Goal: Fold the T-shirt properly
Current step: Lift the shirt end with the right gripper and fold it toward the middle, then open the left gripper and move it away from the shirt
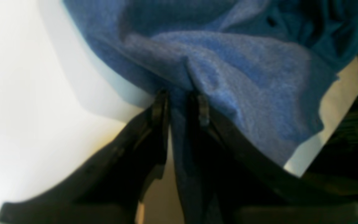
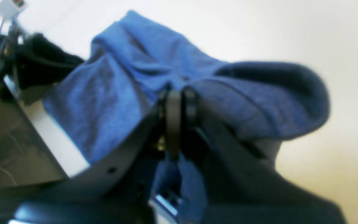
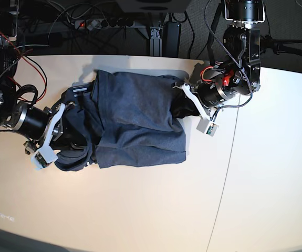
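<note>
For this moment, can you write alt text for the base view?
A blue-grey T-shirt hangs bunched above a pale table, held at opposite ends by two robot arms. The left gripper pinches the right-hand edge; the right gripper grips the left-hand edge.

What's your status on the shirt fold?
Left hand pinching shirt fabric. Right hand shut on a bunched fold. Shirt stretched between both hands over the table, not yet folded. Nothing in the way.

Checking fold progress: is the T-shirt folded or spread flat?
Neither yet: the T-shirt is held up above the table, bunched at both ends, where the left gripper and right gripper pinch it.
</note>
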Tool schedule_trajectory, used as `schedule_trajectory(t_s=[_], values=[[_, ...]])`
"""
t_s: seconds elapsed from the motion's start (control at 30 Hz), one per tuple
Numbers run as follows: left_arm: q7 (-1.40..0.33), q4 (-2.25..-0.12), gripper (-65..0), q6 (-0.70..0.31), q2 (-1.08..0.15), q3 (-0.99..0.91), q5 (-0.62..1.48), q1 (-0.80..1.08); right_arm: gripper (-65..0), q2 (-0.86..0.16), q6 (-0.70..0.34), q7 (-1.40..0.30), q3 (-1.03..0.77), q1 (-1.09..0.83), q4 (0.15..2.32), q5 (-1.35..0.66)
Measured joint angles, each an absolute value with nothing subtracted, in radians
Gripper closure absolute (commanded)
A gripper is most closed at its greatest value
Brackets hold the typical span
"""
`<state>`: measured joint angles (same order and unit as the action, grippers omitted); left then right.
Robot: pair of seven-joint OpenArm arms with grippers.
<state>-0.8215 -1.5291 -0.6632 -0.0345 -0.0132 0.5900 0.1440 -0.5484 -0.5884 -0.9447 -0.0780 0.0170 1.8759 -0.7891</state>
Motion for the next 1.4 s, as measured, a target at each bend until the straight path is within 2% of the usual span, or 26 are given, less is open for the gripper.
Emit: schedule_trajectory(t_s=[0.17, 0.6, 0.9, 1.1, 1.4], values=[[-0.822, -1.529, -15.0, -0.664, -0.031, 0.02, 0.591, 0.144, 0.0, -0.548, -0.588, -0.875, 0.053, 0.019, 1.951, -0.664], [-0.822, -1.528, -15.0, -0.664, -0.015, 0.059, 0.589, 0.144, 0.0, -0.551, -0.588, -0.823, 0.442, 0.115, 1.951, -0.362], [-0.822, -1.528, -15.0, -0.664, -0.014, 0.059, 0.59, 0.144, 0.0, -0.459, -0.588, -0.774, 0.63, 0.159, 1.952, -0.117], [-0.822, -1.528, -15.1, -0.664, -0.014, 0.059, 0.59, 0.144, 0.0, -0.457, -0.588, -0.744, 0.727, 0.196, 1.952, 0.018], [-0.841, -1.528, -15.1, -0.664, -0.019, 0.025, 0.645, 0.145, 0.0, -0.46, -0.587, -0.74, 0.764, 0.194, 1.952, 0.05]])
